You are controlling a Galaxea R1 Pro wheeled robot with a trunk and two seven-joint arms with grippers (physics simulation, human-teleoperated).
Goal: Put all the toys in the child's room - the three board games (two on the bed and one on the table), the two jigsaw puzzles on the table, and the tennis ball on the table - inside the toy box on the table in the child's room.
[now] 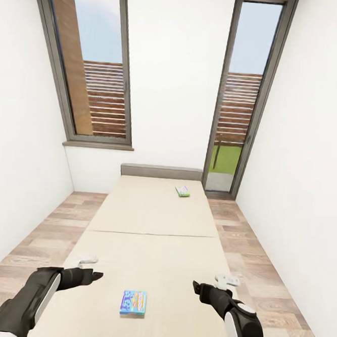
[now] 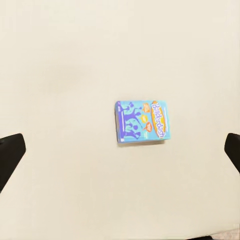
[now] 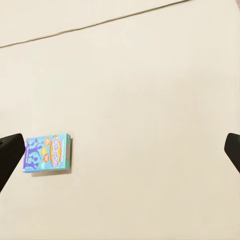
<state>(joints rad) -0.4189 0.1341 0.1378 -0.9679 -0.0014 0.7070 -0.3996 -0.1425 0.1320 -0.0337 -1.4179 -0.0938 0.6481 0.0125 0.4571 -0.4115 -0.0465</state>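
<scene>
Lying flat on bed (image 1: pixel 154 223) — blue board game (image 1: pixel 133 302), end effectors apart

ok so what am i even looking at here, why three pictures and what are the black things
These are simulator renders of a two-armed wheeled robot. The big picture comes from a camera on its head, looking down over a beige-sheeted bed. The black things are its arms, ending in the left hand and right hand. The two smaller pictures come from cameras by each hand; the dark corners are fingertips, spread apart, holding nothing. On the bed lie a small flat blue board game box between the hands, and a white-and-green game box near the grey headboard.
</scene>
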